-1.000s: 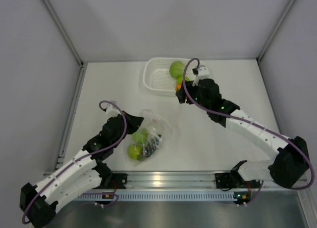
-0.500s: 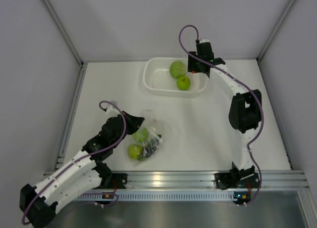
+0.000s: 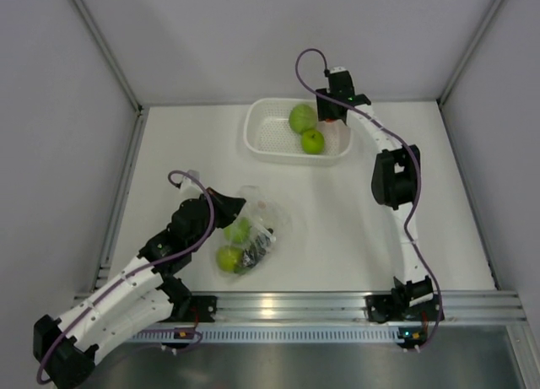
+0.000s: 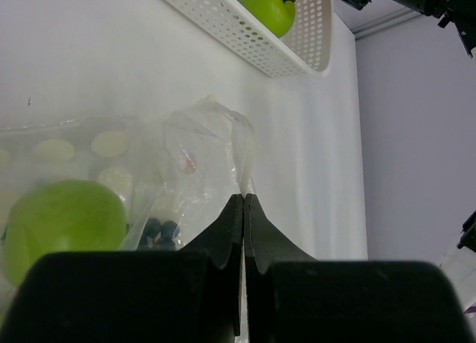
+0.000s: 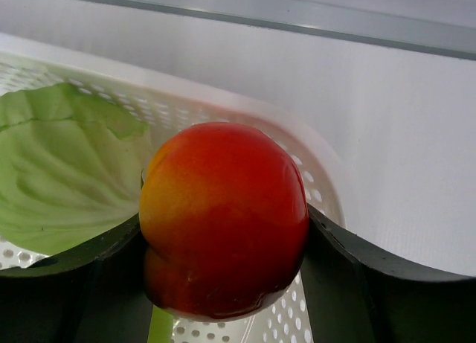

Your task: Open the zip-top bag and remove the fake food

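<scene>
Zip-top bag clear w/ pale round dots; inside it a bright green apple & blue-black grapes. Basket white, perforated all over, green fruit in it. Red-yellow apple sits in black right hand, red up top, yellow-orange at left; counter white

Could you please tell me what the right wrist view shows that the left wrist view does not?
Only the right wrist view shows the red-yellow apple whole, clamped in the right gripper above the basket, with a pale green piece lying inside it. Only the left wrist view shows the left gripper pinched shut on the zip-top bag, which holds a green apple and dark grapes. Both show the white perforated basket.
</scene>
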Robot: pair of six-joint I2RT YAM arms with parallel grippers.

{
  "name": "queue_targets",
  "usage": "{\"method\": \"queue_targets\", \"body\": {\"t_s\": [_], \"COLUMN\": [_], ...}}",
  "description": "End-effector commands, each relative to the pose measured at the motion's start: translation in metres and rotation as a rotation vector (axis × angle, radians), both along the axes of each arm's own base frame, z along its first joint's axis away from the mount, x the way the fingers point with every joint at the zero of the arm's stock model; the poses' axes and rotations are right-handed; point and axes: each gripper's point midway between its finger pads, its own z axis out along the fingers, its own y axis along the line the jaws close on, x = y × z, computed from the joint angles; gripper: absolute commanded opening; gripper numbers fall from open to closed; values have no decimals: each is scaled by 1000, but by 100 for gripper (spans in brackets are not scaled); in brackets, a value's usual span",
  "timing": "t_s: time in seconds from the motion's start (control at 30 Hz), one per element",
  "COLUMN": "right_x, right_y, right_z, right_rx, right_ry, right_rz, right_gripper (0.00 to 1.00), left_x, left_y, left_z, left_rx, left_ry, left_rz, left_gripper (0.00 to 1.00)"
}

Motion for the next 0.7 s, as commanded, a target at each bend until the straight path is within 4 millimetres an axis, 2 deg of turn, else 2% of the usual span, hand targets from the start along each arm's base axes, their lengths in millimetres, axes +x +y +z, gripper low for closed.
{"method": "queue_targets", "body": {"t_s": [0.0, 0.33, 0.47, 0.5, 0.53, 0.6, 0.67], "right_x": [21, 38, 38, 37, 38, 38, 38], "right_y": [-12, -14, -14, -11, -12, -13, -15], "right_z": [32, 23, 15, 15, 18, 21, 27], "right_rx": [-29, -104, -116, -114, -121, -123, -121], "right_ry": [-98, -134, -121, -122, -131, -136, -143], "right_rz": [-8, 56, 81, 96, 99, 93, 89], "right_gripper": [55, 61, 64, 66, 74, 77, 84], "left_x": [6, 11, 14, 14, 14, 15, 15], "left_y": [0, 0, -1, -2, -2, -3, -3], "left_z": [26, 21, 20, 18, 18, 19, 18], "left_rx": [-17, 22, 31, 38, 38, 45, 46], "left_ry": [-65, -58, -54, -48, -48, -51, -48], "left_rz": [10, 18, 18, 16, 17, 13, 12], "left_gripper": [0, 0, 0, 0, 0, 0, 0]}}
